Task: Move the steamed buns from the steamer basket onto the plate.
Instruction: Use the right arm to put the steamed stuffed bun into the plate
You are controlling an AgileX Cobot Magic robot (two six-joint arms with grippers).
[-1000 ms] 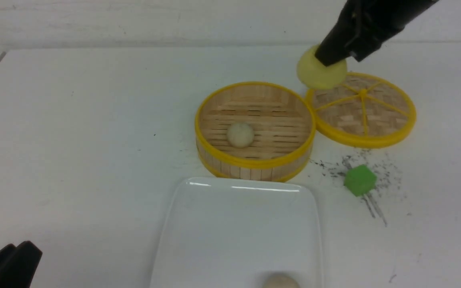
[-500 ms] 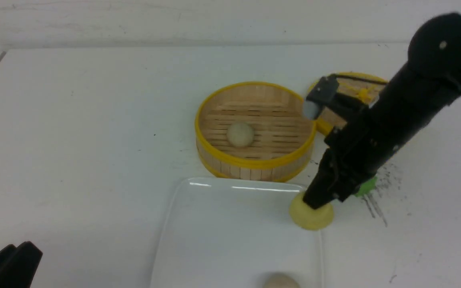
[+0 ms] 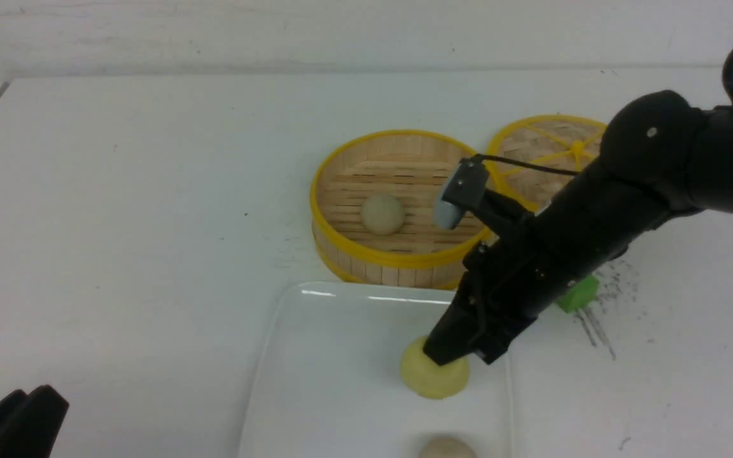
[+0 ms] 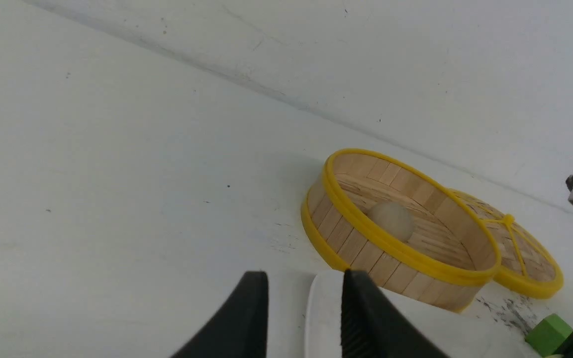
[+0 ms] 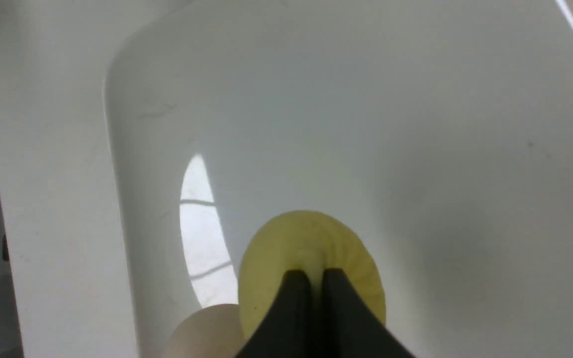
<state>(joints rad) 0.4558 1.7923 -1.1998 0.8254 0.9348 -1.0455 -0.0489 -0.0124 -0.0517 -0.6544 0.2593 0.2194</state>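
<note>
Front view | right hand (image 3: 445, 360) pinching yellow bun (image 3: 435, 381) over plate (image 3: 315, 381) | left hand (image 4: 305, 278) spread apart, empty | white bun (image 3: 382, 213) in basket (image 3: 347, 257)

The right pincer (image 3: 441, 357) has carried the yellow bun (image 3: 433, 383) from the lid (image 3: 551, 143) to the plate (image 3: 328, 381).

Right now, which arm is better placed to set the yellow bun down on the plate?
Right. The right hand is shut on the yellow bun directly over the plate, so it probably need only release. The left hand is open, empty and well away from the bun.
</note>
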